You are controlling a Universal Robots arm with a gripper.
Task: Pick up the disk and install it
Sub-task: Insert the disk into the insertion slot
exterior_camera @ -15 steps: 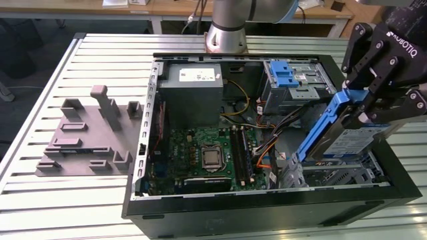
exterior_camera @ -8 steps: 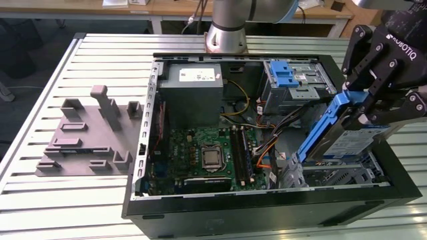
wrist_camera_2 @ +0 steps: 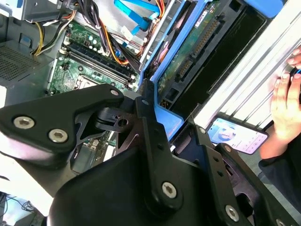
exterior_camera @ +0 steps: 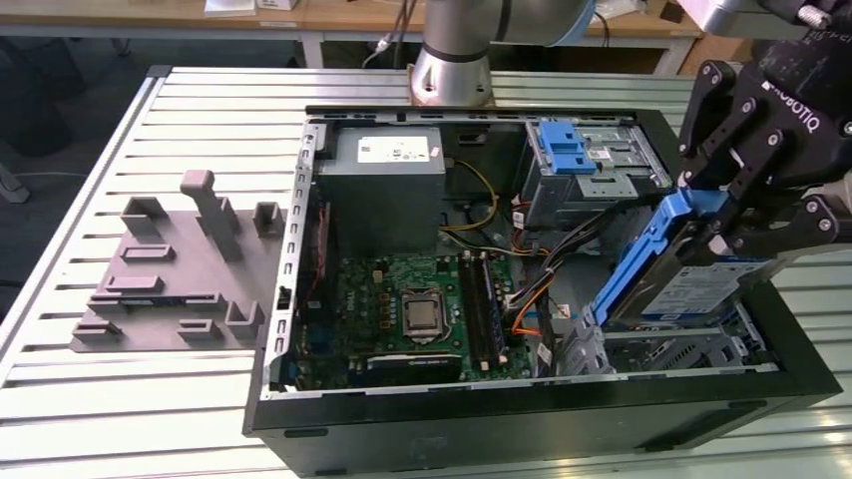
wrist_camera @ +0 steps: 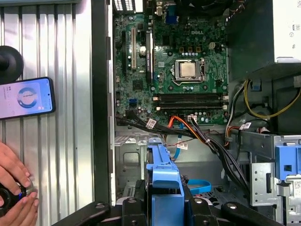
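Disk (exterior_camera: 685, 289) was already off the table and clamped in my gripper (exterior_camera: 745, 215), tilted over the lower bay of the open computer case (exterior_camera: 533, 419). By my judgement pickup was done and seating in the bay remained; a hand (wrist_camera: 14, 188) rested beside a phone (wrist_camera: 26, 97).

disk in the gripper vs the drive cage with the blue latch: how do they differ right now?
Pose: the disk hangs tilted, one end up, over the case's near corner; the drive cage sits level, fixed in the case's far corner.
Hold: the gripper clamps the disk's blue carrier; nothing touches the cage.
Look: the disk shows a white-and-blue label inside a blue frame; the cage is bare silver metal with one blue latch on top.
Shared: blue plastic on grey metal.
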